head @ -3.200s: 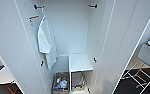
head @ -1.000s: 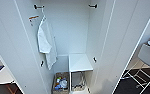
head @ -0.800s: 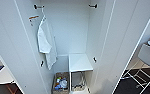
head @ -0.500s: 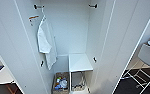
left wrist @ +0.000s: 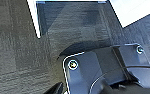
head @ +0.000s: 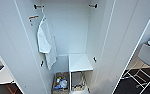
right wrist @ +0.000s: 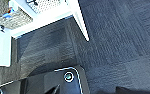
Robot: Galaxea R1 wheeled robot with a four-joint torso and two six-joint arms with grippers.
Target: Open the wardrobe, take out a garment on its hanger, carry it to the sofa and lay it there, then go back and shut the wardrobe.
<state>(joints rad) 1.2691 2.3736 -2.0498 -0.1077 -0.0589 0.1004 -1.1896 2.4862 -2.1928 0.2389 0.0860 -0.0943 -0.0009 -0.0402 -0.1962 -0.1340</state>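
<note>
Both doors of the wardrobe (head: 73,37) stand wide open; left door (head: 8,50) and right door (head: 126,45) flank the head view. Nearest: dark grey carpet (left wrist: 18,50) under both wrist cameras, tiled, with the lower edge of a white door crossing it. Claw state: left and right both open.

Wardrobe floor: woven basket (head: 59,83) with coloured items on the left, touching a white shelf unit (head: 79,62) on the right with a wire basket beneath. Right wrist view shows the same basket (right wrist: 12,13) at the white base.

Higher: white garment (head: 46,43) on a hanger, hooked to the black bracket (head: 37,6) on the left wall; a second bracket (head: 93,5) on the right wall.

Beyond the right door: white chair (head: 148,57) on dark floor.
</note>
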